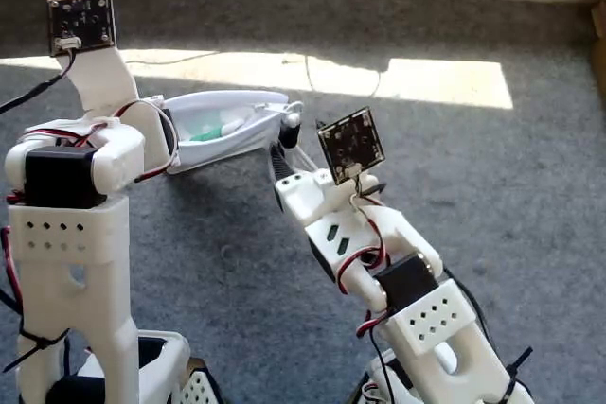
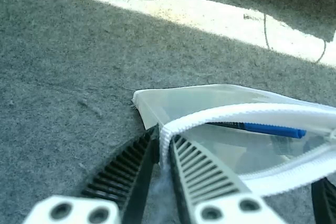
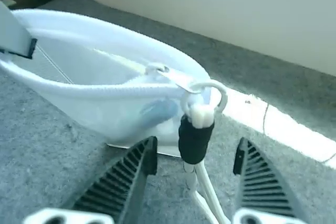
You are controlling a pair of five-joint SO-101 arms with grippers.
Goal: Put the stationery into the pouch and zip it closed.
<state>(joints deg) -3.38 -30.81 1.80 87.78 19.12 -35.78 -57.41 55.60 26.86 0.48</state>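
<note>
**While the left gripper (image 2: 160,138) holds the pouch (image 1: 237,134), the right gripper (image 3: 196,146) sits at the zip pull (image 3: 195,135)**

Since the pouch is held up above the grey carpet (image 1: 473,186), its long side runs from one arm across to the other. The left gripper has its jaws pinched tight on one end of the pouch, right where the zip starts. At the other end, the right gripper's jaws are spread wide apart. The zip pull, a black bead on a white cord, hangs between them, and neither jaw touches it.

The mouth of the pouch gapes open. Inside are a blue pen (image 2: 273,129) and a green thing (image 1: 216,128).

I think the right arm is the one to zip it. It would need to close on the pull, then drag it along the pouch's long side toward the left gripper.

I can read no words or labels on the pouch.
</note>
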